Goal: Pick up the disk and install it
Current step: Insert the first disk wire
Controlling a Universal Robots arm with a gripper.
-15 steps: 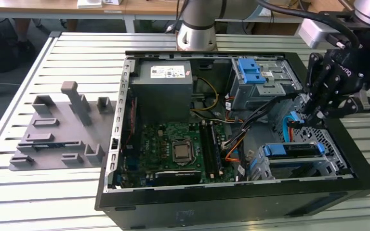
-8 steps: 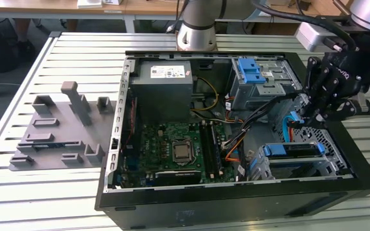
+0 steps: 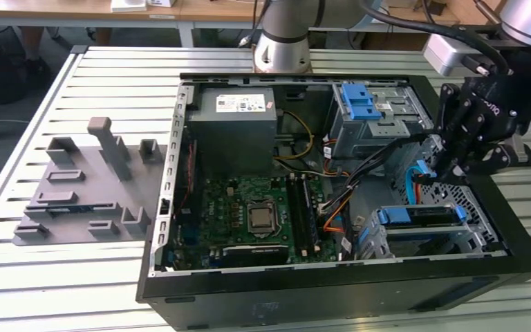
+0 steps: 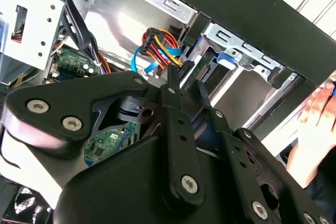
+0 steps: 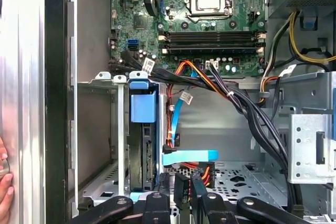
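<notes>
The black linkage gripper is hovering inside the open black computer case, fingers nearly closed and apparently empty. The silver blue-framed disk is sitting in the cage near the case's front corner; pressing squarely should be seating it.

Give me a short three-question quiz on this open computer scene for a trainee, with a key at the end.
1. True or false: the gripper hangs over the grey fixture block beside the case.
2. Where is the blue-framed disk? A: lying on the table slats. B: standing in the metal drive cage. C: resting on the motherboard.
3. Fill in: in the first wrist view, a person's ____ shows just outside the black wall of the computer case.

Key: 1 false, it hangs inside the computer case at the exterior view's right. 2 B. 3 hand.
</notes>
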